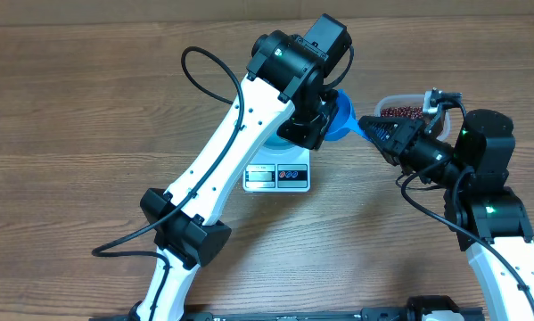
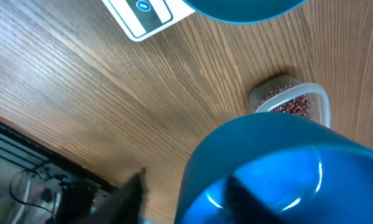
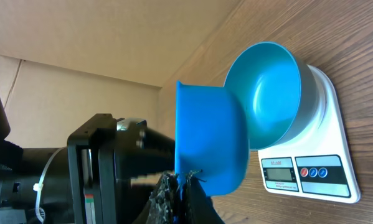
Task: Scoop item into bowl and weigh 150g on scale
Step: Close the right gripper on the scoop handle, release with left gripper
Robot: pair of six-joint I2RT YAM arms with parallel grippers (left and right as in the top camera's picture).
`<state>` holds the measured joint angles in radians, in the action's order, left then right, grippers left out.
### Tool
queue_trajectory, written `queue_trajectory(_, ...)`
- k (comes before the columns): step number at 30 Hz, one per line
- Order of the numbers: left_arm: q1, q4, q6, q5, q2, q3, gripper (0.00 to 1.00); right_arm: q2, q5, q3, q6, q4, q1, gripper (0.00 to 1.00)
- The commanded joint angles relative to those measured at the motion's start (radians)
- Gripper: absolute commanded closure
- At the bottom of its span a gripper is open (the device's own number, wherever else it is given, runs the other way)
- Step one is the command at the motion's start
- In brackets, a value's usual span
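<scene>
So the right gripper (image 3: 181,190) is clamped shut on the handle of the little blue scoop (image 3: 211,143), holding it tipped up on its side in the air, just right of the bowl (image 3: 267,93). The bowl's sitting square on the scale (image 3: 330,118), mid-table, mostly tucked under the left arm in the overhead view.

The left gripper (image 1: 322,118) is right up against the scoop from the far-left side. It's open and not pinching anything.

The beans (image 1: 400,112) are in the clear tub (image 1: 409,96) over at the far right of the table (image 1: 88,107), just behind the right wrist.

As for writing, the scale has a pale display with a tiny line of print above it, plus a framed panel beside it with one red and two blue round buttons. There's lettering there, but it's way too small to read in any view. No brand I can make out.
</scene>
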<state>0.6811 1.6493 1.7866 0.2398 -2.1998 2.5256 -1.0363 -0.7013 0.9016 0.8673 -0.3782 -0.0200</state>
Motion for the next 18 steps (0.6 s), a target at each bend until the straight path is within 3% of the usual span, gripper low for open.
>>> queue_trajectory(1, 0.006, 0.000, 0.016, -0.011, -0.003, 0.023, 0.16, 0.003, 0.005, 0.019, -0.003, 0.007, 0.005, 0.96)
queue_trajectory(2, 0.005, 0.000, 0.016, -0.011, -0.003, 0.023, 0.04, 0.003, 0.006, 0.019, -0.003, 0.007, 0.005, 0.96)
queue_trajectory(3, 0.005, 0.000, 0.016, -0.011, -0.003, 0.023, 0.00, 0.003, 0.008, 0.019, -0.003, 0.007, 0.005, 0.96)
queue_trajectory(18, -0.028, -0.035, -0.138, -0.010, 0.037, 0.024, 0.01, 0.003, 0.046, 0.019, -0.017, 0.002, 0.005, 0.96)
